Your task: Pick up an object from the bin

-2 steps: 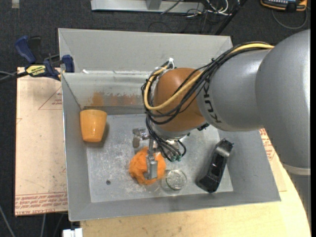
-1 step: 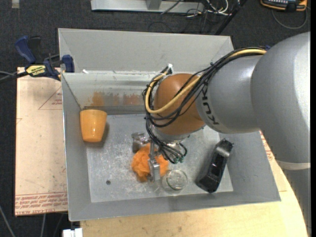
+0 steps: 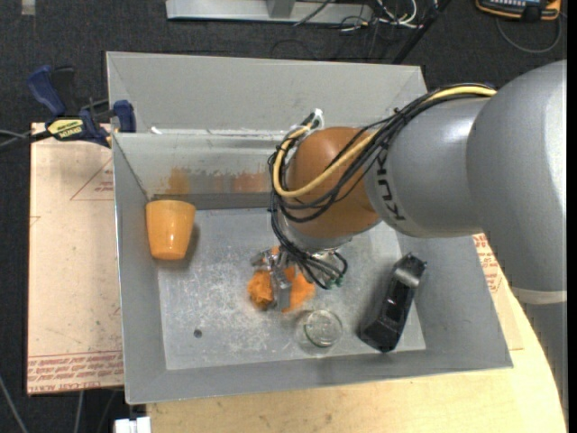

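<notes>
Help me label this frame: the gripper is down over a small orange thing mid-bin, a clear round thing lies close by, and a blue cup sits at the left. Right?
Not quite: the cup at the left is orange, not blue, as the camera view shows. The rest stands: the gripper is over the small orange thing mid-bin, with the clear round thing close by.
</notes>
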Tool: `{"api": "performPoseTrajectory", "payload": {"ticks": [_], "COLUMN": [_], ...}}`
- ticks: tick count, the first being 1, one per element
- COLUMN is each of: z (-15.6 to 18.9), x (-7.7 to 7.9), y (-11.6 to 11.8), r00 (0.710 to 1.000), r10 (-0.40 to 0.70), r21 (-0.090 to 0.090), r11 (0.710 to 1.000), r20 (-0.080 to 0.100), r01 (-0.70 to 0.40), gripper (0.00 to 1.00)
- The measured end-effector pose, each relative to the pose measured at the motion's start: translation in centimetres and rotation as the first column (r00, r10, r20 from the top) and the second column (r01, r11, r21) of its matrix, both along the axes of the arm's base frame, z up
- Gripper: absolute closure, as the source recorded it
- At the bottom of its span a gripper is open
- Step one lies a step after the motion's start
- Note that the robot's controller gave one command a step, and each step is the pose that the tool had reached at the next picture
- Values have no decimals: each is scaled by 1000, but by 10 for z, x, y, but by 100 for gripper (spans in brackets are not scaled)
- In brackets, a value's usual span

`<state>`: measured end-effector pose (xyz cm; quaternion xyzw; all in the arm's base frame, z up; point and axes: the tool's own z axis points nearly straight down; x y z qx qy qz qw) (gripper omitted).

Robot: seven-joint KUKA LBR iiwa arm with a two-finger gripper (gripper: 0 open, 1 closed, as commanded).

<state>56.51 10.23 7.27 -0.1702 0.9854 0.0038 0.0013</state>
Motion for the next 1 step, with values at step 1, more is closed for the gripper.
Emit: {"api": "performPoseTrajectory", "payload": {"ticks": [1], "z": [0], "x": [0], "y": [0], "r00": [1000], "r10": [0], "r21": [0], "r11": [1000], "r20": [0], "r01": [0], "gripper": [100]}}
